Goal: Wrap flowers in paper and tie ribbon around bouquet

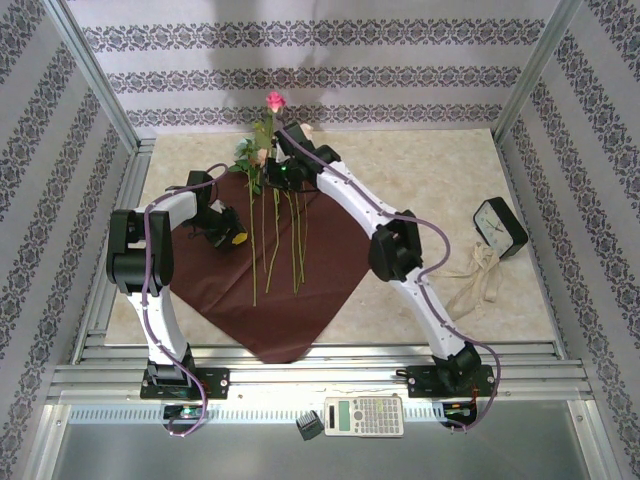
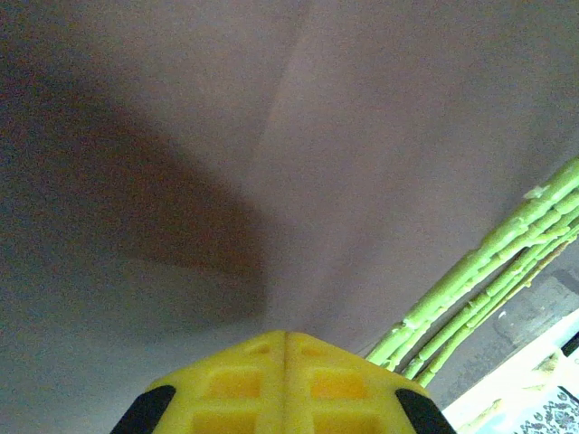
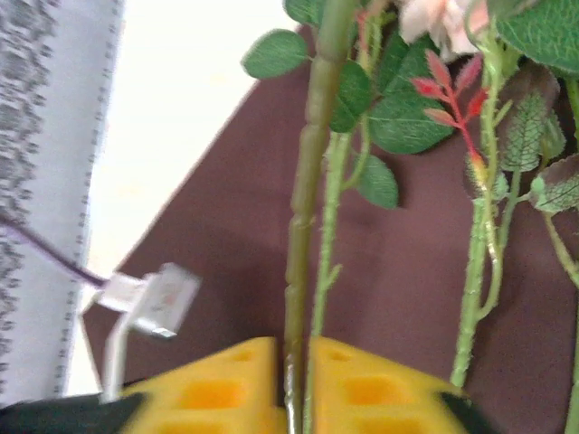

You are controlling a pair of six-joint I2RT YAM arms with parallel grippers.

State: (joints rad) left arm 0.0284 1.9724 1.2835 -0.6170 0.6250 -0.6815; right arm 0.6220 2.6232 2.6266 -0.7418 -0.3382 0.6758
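The big dark maroon-brown wrapping paper sheet lies like a diamond on the beige table. The left gripper, fingers together, is over its left part. The right gripper, at its far corner, clamps the stem of the pink rose (the bloom is past the edge). The other green-stemmed flowers lie across its middle. The cream gauzy ribbon lies well to its right, with bare table between.

Black clock far right; calculator on the near rail

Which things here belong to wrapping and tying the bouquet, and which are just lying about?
For the job: flowers, paper, ribbon.
Lying about: clock, calculator, small black object.
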